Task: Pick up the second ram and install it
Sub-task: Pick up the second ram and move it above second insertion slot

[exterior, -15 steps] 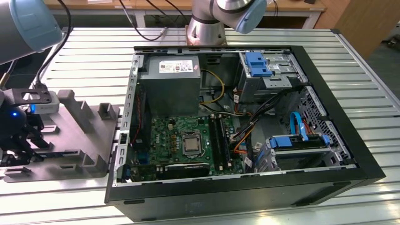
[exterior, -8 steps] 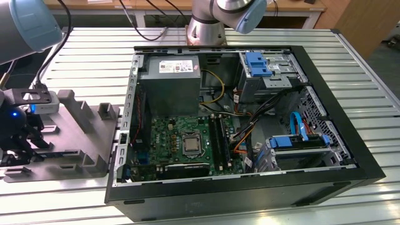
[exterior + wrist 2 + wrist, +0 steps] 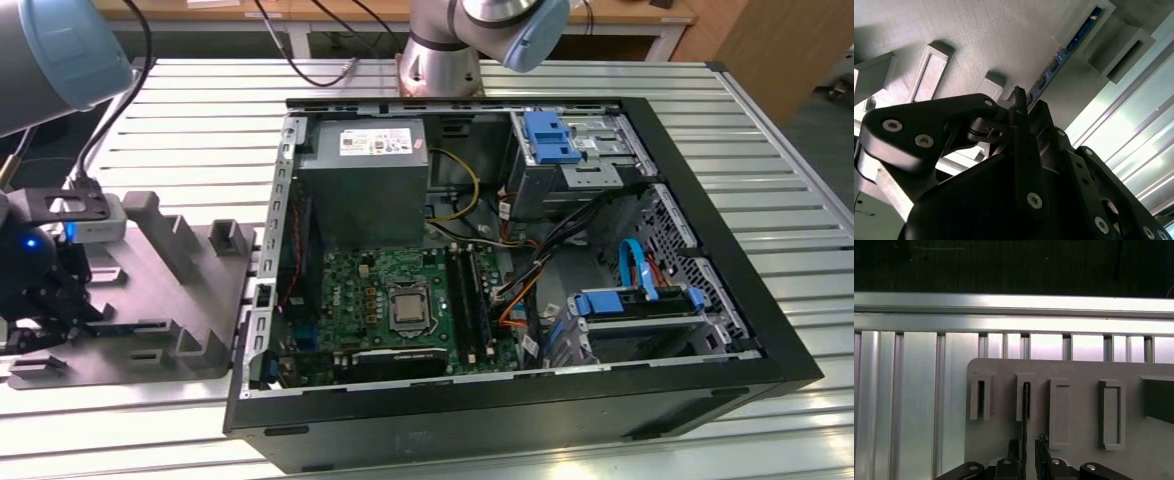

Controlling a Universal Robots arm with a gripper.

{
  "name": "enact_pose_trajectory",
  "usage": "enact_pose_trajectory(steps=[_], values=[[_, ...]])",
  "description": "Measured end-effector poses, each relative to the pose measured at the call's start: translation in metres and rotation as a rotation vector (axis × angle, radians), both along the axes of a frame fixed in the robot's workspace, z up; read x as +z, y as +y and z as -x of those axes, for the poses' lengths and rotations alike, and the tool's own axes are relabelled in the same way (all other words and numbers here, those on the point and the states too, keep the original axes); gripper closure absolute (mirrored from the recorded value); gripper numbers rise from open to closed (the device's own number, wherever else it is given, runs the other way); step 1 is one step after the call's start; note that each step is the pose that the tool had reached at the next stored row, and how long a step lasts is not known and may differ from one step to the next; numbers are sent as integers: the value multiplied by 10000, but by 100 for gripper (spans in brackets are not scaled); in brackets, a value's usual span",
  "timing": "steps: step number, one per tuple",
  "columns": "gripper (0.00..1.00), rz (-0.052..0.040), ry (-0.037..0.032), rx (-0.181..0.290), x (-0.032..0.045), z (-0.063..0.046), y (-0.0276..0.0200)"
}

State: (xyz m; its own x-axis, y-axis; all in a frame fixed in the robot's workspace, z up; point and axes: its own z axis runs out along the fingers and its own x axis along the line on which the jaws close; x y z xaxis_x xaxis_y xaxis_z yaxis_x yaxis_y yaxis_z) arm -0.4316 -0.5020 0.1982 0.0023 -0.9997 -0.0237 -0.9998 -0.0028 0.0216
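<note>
1. Exterior view, clock read on that picture: at 9 o'clock of the open computer case (image 3: 534, 425), the gripper (image 3: 38, 310), low over the grey fixture (image 3: 174, 290) on the slatted table (image 3: 200, 100). Well apart from the green motherboard (image 3: 380, 290) inside the case. Long black slots (image 3: 470, 295) at 3 o'clock of the processor socket (image 3: 407, 310).
2. Second wrist view: the second ram (image 3: 1069, 52) on edge in a groove of the fixture (image 3: 994, 40), blue-green, small chips along its face, one end right at the gripper (image 3: 1029, 100). Set astride that end, by the look of it. Cannot tell whether clamped on the stick or merely around it.
3. First wrist view: the same second ram (image 3: 1025, 405) seen edge-on, a thin dark line from one narrow pocket of the fixture (image 3: 1084, 370) down into the gripper (image 3: 1026, 447).
4. Step in hand, as a judgement: the pick-up, right at the point of grasp. Installing not yet begun, with the stick in the fixture and outside the case.
5. Next move, again as a judgement: calls for a firm, square hold on the thin flat faces and a straight lift clear of the groove walls. Risk of binding or slipping with any tilt.
</note>
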Motion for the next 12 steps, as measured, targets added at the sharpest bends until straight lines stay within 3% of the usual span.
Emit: enact_pose_trajectory(steps=[12], values=[[73,-2,2,0,16,-38,0]])
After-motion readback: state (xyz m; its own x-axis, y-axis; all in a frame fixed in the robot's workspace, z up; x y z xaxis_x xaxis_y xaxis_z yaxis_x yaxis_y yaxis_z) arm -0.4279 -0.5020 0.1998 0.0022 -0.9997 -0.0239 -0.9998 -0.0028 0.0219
